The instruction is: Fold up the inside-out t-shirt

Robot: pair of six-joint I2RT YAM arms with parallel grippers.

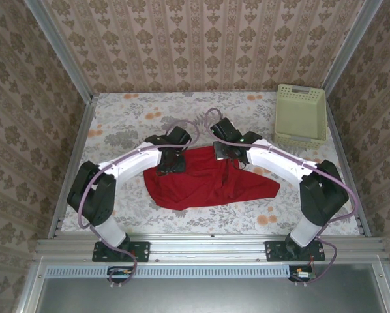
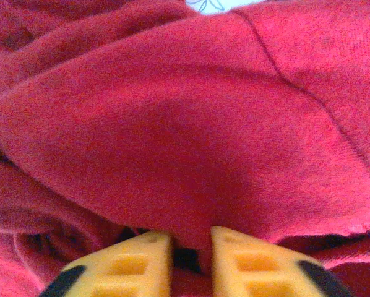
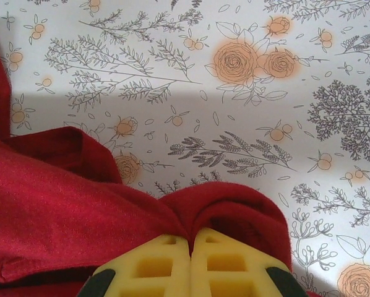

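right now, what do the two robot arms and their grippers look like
The left arm and right arm match: white link covers, black joint housings and black base plates, each trailed by a lilac cable. The left gripper and right gripper have yellow moulded plastic fingers with square recesses and black patches at their outer edges.

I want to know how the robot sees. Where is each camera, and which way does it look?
Top camera: above and behind the arms, looking down at table, t-shirt, basket; left arm and right arm show.
Left wrist camera: on the left arm, close over the t-shirt; left jaws show, cloth between them.
Right wrist camera: on the right arm, facing t-shirt and table; right jaws show, pinching cloth.
Shared: all three see the t-shirt.
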